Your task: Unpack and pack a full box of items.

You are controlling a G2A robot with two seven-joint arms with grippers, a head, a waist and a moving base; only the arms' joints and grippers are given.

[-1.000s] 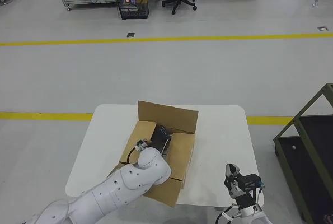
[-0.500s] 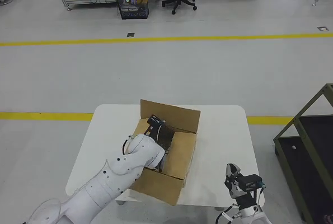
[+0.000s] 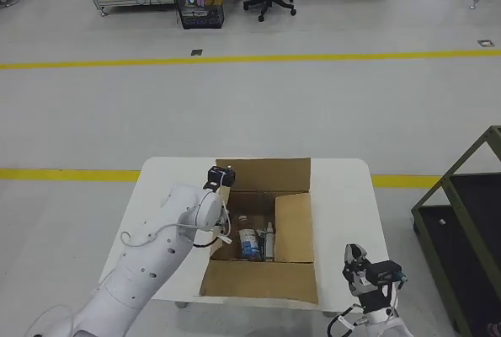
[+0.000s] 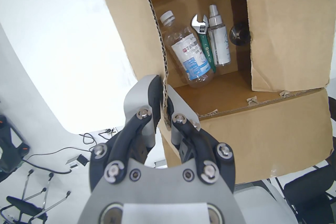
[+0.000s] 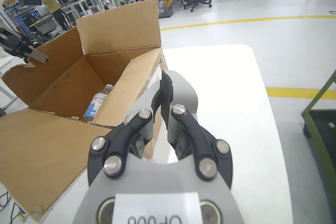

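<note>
Gripping from the table's left side, the left gripper (image 4: 163, 93) had its fingers (image 4: 155, 93) pressed together on the corrugated edge of the box's left flap (image 4: 126, 12), one finger on each face of the cardboard. That flap stood raised along the left side of the box (image 3: 258, 282), which sat open near the middle of the white table (image 3: 338, 211).

On the box floor, just inside the left flap, a clear water bottle (image 4: 189, 51) lay on its side, its white cap toward the back wall. Beside it lay an adjustable wrench (image 4: 203, 41) with a green handle, touching the bottle, jaw end toward the back wall as well. Next came a small white spray bottle (image 4: 219, 41), lying alongside the wrench. A dark round object (image 4: 239, 33) showed further right, partly hidden by the right flap (image 4: 286, 17), which leaned in over that side of the opening; what it was could not be told.

Behind these, the back flap (image 3: 267, 174) stood upright, and the front flap (image 5: 39, 146) folded outward toward the robot.

Farther right, the right gripper (image 5: 164, 88) hung over the table's near right part, apart from the box, its fingertips together on nothing.
</note>
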